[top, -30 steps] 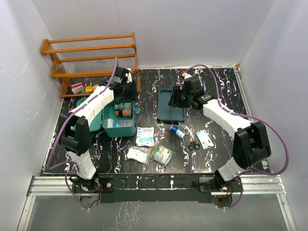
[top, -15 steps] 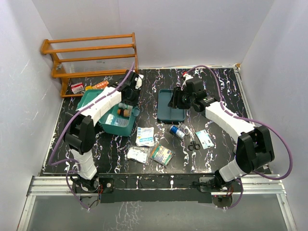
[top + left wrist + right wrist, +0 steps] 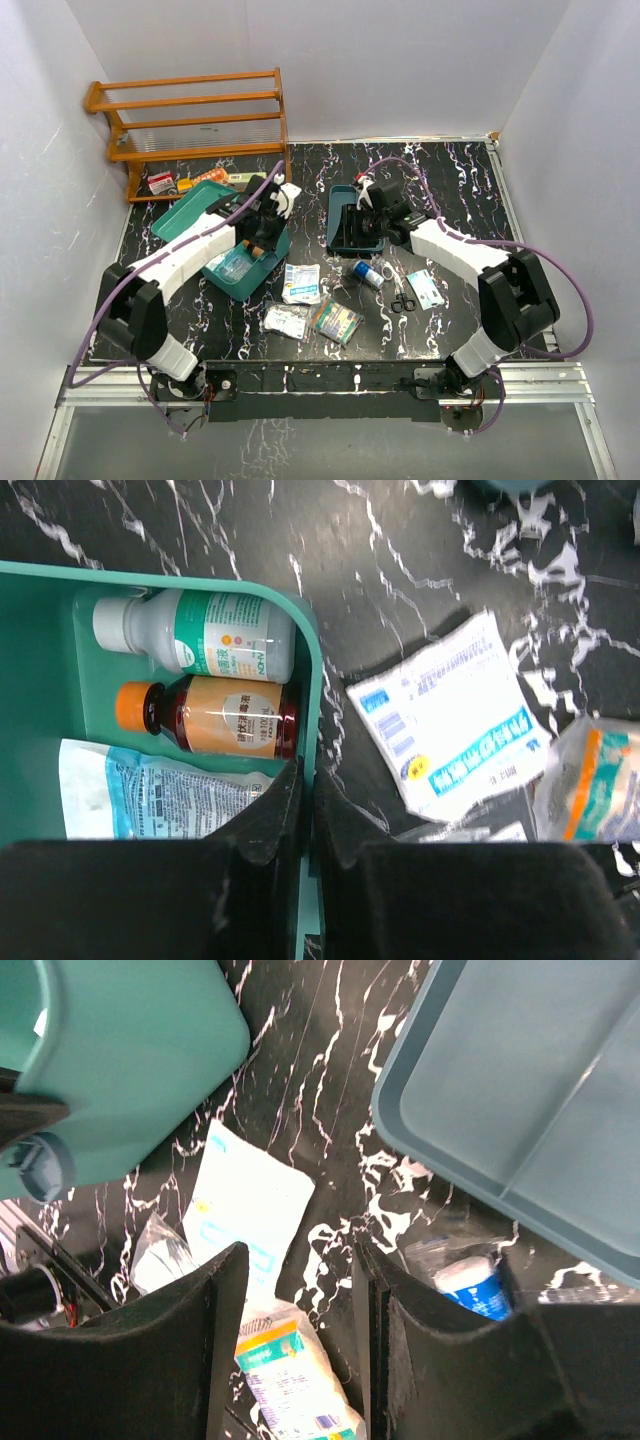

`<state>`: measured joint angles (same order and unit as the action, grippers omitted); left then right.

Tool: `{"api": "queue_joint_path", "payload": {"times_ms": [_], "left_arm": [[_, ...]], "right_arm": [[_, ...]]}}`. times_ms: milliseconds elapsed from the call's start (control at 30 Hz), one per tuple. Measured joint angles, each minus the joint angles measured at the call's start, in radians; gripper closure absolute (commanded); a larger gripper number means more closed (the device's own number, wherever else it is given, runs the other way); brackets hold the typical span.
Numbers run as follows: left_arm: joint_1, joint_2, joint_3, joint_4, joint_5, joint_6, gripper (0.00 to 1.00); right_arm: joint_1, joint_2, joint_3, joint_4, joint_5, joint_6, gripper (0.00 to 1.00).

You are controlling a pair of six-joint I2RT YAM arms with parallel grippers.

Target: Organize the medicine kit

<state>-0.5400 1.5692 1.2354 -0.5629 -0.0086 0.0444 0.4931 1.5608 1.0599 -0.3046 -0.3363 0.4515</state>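
The medicine kit (image 3: 150, 575) is coloured teal-green, and the tray (image 3: 345, 228) to its right a darker blue-teal. The table (image 3: 460, 180) is patterned black with white marble veins. In the kit, the amber bottle (image 3: 215, 718) is capped orange, and the white bottle (image 3: 200, 645) is labelled green. The far rack (image 3: 190, 100) is finished in orange-brown wood.

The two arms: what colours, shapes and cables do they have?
The left arm and right arm have white link shells and black joint housings. A purple cable loops along each. The left end effector and right end effector each have two matte black fingers. I see no readable markings.
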Motion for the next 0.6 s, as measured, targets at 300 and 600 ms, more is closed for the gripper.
{"api": "queue_joint_path", "payload": {"times_ms": [300, 600], "left_arm": [[0.0, -0.18, -0.134, -0.009, 0.037, -0.097, 0.48], [0.0, -0.214, -0.108, 0.032, 0.034, -0.203, 0.36]], "right_arm": [[0.09, 0.127, -0.002, 0.027, -0.078, 0.024, 0.5], [0.126, 0.274, 0.027, 0.047, -0.091, 0.071, 0.52]]}}
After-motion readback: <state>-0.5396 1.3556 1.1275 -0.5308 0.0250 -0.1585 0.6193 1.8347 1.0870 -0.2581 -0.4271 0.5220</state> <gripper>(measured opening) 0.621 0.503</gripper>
